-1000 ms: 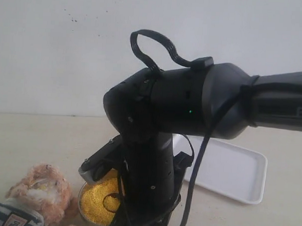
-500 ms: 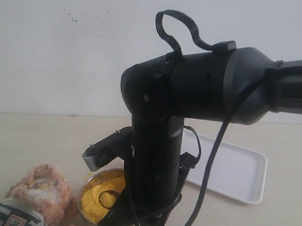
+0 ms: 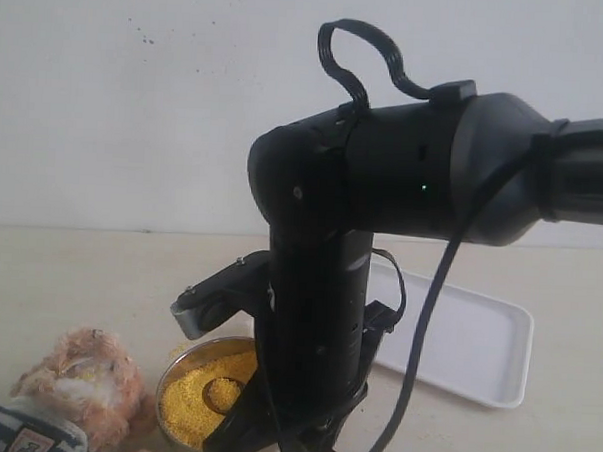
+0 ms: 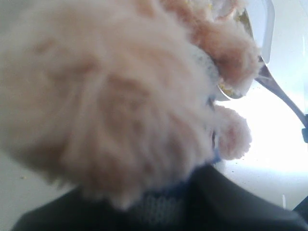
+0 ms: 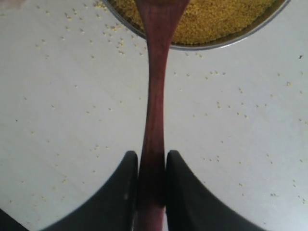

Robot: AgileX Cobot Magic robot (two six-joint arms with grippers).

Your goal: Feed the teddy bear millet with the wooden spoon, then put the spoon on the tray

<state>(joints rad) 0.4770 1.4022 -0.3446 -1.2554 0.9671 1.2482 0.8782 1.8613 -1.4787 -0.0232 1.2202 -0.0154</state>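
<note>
The teddy bear (image 3: 79, 381) lies at the lower left of the exterior view, and its fur (image 4: 110, 91) fills the left wrist view. My left gripper (image 4: 159, 204) is shut on the bear at its striped shirt. The metal bowl (image 3: 170, 380) of millet (image 3: 199, 397) stands beside the bear. My right gripper (image 5: 153, 166) is shut on the thin handle of the wooden spoon (image 5: 156, 96). The spoon's head (image 3: 221, 392) rests in the millet (image 5: 216, 17). The white tray (image 3: 467, 343) lies to the right, behind my right arm (image 3: 318, 317).
Loose millet grains (image 5: 226, 106) are scattered over the pale table around the bowl's rim (image 5: 226, 42). My right arm and its cable (image 3: 427, 322) block the middle of the exterior view. A white wall stands behind the table.
My right arm has shifted right and risen a little, mostly in the first half second. The spoon's head has moved slightly within the millet. The bear has stayed put.
</note>
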